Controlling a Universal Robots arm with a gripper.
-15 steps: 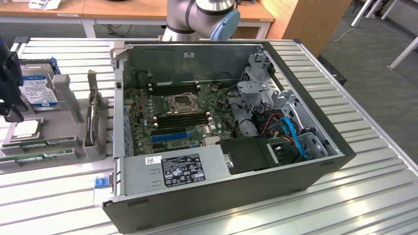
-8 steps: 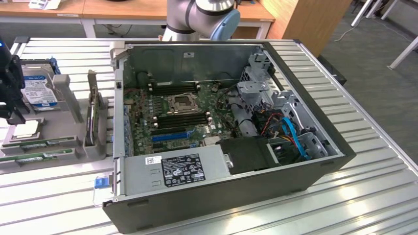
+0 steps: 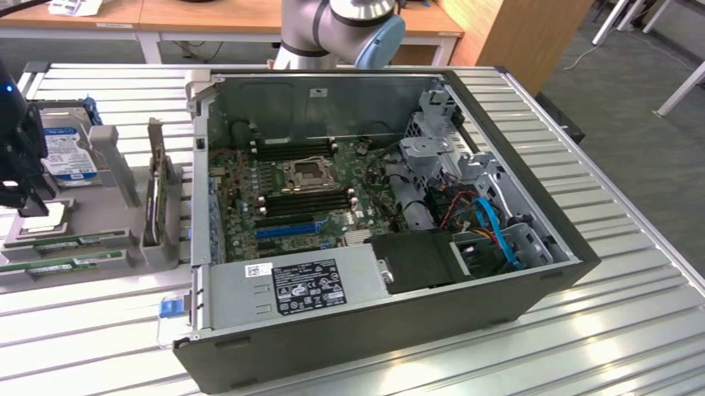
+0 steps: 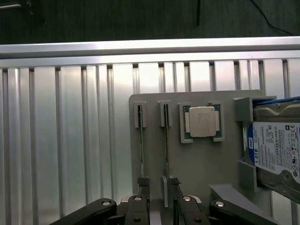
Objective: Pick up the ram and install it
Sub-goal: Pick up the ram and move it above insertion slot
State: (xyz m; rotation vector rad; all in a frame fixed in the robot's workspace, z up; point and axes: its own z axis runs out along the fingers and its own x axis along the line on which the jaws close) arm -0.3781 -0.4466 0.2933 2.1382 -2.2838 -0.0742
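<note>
Two ram sticks stand on edge in slots of a grey holder (image 4: 206, 164); in the wrist view they appear as thin lines, one ram stick (image 4: 140, 140) beside the other ram stick (image 4: 165, 140). In the exterior view the ram (image 3: 75, 241) lies low on the holder at the exterior view's left. My gripper (image 4: 158, 183) hangs over the ends of the sticks, its dark fingers (image 4: 174, 181) apart, with the second stick's end between them. How high it hangs above them is unclear. From the exterior view, the gripper (image 3: 25, 177) is a black body at the left edge above the holder.
The holder also carries a CPU chip (image 4: 202, 122), a hard drive (image 4: 276, 150) and an upright expansion card (image 3: 154, 194). The open computer case (image 3: 518, 157) lies on the slatted metal table (image 3: 617, 330), with the motherboard's memory slots (image 3: 309, 202) beside the CPU socket (image 3: 306, 175).
</note>
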